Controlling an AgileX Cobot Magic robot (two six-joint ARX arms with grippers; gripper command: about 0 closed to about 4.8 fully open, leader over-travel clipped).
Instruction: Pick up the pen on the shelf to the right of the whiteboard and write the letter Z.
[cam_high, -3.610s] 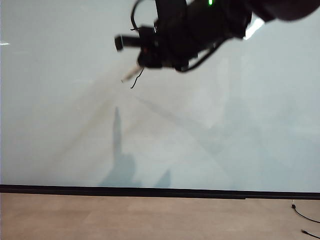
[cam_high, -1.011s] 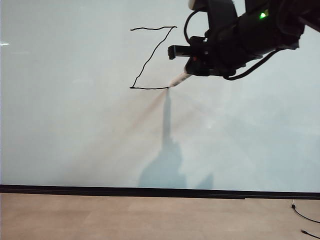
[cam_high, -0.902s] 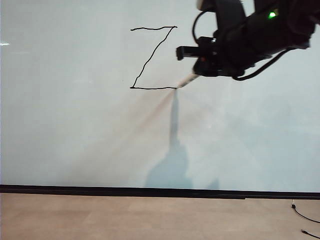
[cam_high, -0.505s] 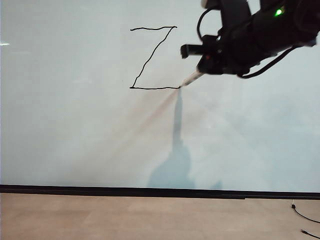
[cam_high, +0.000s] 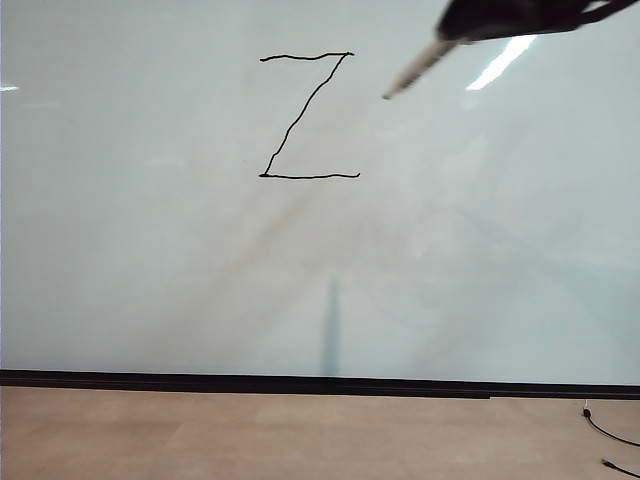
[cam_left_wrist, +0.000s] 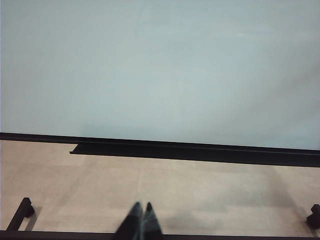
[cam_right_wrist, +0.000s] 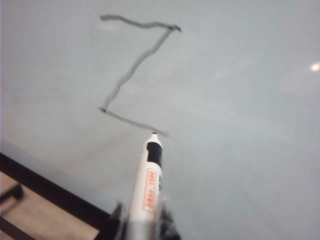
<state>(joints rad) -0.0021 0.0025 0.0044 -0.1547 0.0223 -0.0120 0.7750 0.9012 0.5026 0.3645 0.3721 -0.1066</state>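
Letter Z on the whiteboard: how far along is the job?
Done: the letter Z stands complete on the whiteboard, all three strokes. In hand: the right gripper, at the exterior view's top right, is shut on the pen, tip off the board. Left gripper idle, shut, low by the floor. Left: nothing visible.

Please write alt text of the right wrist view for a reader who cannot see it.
The right gripper holds a white pen, tip pointing at a whiteboard just beside the end of a finished black letter Z.

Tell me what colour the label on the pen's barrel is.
Orange-red, on the white pen held by the right gripper; clearest in the right wrist view.
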